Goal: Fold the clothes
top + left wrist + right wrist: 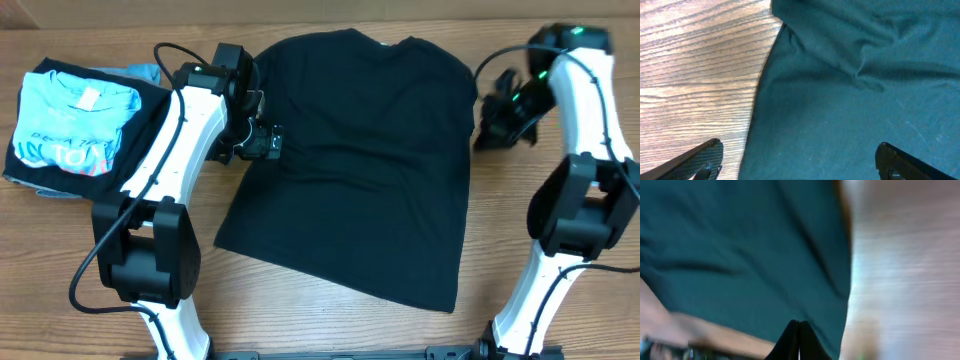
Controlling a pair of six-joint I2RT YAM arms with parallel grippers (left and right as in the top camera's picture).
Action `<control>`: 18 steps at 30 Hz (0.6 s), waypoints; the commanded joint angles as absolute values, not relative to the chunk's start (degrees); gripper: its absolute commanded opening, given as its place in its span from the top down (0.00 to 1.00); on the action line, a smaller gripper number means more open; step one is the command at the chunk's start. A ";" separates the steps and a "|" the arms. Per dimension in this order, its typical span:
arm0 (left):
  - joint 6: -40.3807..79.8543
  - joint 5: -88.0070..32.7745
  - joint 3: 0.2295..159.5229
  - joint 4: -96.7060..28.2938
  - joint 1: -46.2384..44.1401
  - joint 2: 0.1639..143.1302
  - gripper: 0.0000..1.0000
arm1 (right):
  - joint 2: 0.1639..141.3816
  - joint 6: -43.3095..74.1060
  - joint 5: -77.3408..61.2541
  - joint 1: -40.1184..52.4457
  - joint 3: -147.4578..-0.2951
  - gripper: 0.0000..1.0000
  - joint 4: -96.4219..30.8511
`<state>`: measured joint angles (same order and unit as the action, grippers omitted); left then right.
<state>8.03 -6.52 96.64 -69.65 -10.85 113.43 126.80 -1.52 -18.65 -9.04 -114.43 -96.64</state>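
The black T-shirt [350, 160] lies spread flat on the wooden table, collar toward the far edge. My left gripper [262, 140] is at the shirt's left edge and stands open. In the left wrist view its fingers [799, 150] straddle that edge, one finger over bare wood and the other over the dark fabric [855, 100]. My right gripper [485, 125] is at the shirt's right edge near the sleeve. In the blurred right wrist view its fingertips [799, 325] are pressed together over the fabric [740, 245]. I cannot tell whether any cloth is pinched between them.
A folded light blue T-shirt [75, 125] with lettering tops a small pile of garments at the far left of the table [300, 320]. Both arm bases stand at the near edge, left and right of the black shirt.
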 commanded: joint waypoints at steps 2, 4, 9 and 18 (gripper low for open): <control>10.09 -5.85 95.79 -69.63 -10.92 112.60 0.00 | 125.36 -6.20 -23.07 -6.39 -104.03 0.96 -94.30; 12.38 -6.04 95.72 -69.89 -10.92 112.60 0.00 | 125.36 -6.00 -23.09 -5.74 -101.43 0.96 -92.79; 13.08 -7.09 92.99 -70.41 -11.09 112.60 0.00 | 125.36 -5.80 -22.96 -5.50 -96.14 0.96 -91.00; 13.08 -7.09 86.48 -66.63 -11.07 112.60 0.00 | 125.36 3.22 -10.94 -5.50 -86.32 0.96 -85.41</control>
<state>12.10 -6.66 87.92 -67.00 -10.90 113.40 126.78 -1.43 -17.19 -5.54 -88.60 -86.70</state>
